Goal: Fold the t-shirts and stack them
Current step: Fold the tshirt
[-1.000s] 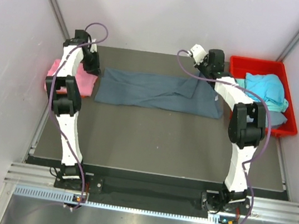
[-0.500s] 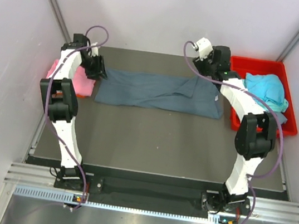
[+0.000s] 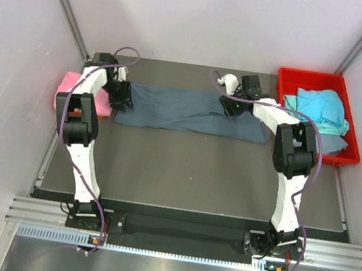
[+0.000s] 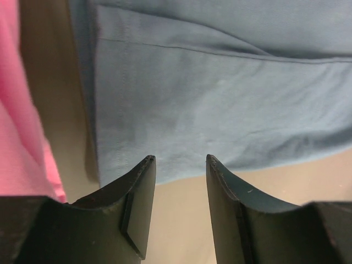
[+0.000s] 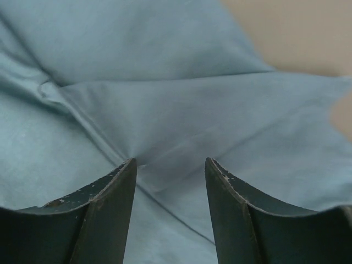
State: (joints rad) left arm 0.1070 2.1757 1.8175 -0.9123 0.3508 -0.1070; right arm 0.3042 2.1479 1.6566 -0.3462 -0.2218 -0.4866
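Two hands are at one grey-blue t-shirt [image 3: 191,112], laid lengthwise across the far surface [image 3: 189,171]: left hand [image 3: 122,97] at its left end beside a pink shirt [image 3: 70,89], right hand [image 3: 230,106] on a fold right of middle. A teal shirt [image 3: 319,104] waits in the red bin [image 3: 312,77].

Left wrist: the hand is spread and empty, straddling the shirt's edge. Closing here may catch one layer only, or snag the pink shirt.

Right wrist: the hand is spread over a pucker, where a shallow pinch could slip.
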